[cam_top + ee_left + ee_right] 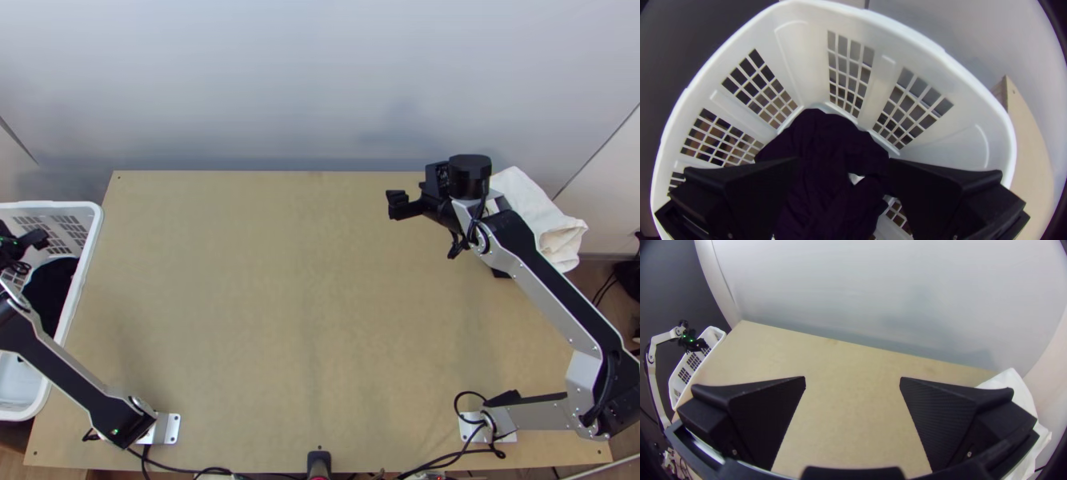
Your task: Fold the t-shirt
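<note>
My left gripper is over the white basket at the table's left end. In the left wrist view the left gripper stands open above a bunched dark purple-black garment, which lies at the basket's bottom; the same dark cloth shows in the top view. At the table's far right my right gripper is held above the wood. The right wrist view has the right gripper open, with bare table between its fingers.
The white basket stands against the left edge of the wooden table. White cloth lies bunched at the far right corner, partly behind the right arm. Cables run along the near edge.
</note>
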You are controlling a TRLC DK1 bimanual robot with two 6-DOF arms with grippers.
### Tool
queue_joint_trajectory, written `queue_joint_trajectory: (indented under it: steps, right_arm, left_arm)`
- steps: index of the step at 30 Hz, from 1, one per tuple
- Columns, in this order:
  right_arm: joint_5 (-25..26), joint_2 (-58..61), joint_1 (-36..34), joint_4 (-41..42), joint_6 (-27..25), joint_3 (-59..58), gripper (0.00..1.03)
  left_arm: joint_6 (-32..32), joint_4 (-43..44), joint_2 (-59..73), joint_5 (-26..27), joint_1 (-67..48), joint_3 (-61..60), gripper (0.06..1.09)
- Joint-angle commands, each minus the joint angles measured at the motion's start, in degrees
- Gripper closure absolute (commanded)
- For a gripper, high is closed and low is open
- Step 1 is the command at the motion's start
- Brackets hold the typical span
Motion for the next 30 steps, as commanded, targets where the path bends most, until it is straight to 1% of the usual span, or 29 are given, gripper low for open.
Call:
queue_joint_trajectory:
  steps: [1, 9, 15, 23, 29, 30]
  right_arm:
    - [0.02, -0.41, 0.59, -0.17, -0.73, -1.80, 0.05]
    - [1.07, -0.59, 0.50, -0.87, -0.46, -3.21, 0.06]
    - [1.60, -0.77, 0.50, -2.19, -0.82, -3.12, 0.06]
    - [2.13, -0.59, 0.41, -2.72, -1.43, -2.77, 0.06]
    - [2.31, 0.20, 0.32, -2.72, -1.87, -2.59, 0.06]
    - [2.31, 0.38, 0.32, -2.72, -1.87, -2.59, 0.06]
  left_arm:
    - [-0.07, -5.61, 13.71, -0.11, 0.16, 13.99, 0.11]
    - [0.46, -3.15, 20.91, -1.07, -1.60, 17.94, 0.11]
    - [0.37, -2.00, 23.82, -1.25, -2.74, 18.29, 0.11]
    - [1.07, 2.39, 27.24, -6.52, -3.09, 19.35, 0.11]
    - [1.51, 3.36, 27.86, -7.31, -3.09, 19.70, 0.11]
    - [1.69, 3.80, 28.12, -8.19, -3.09, 19.70, 0.11]
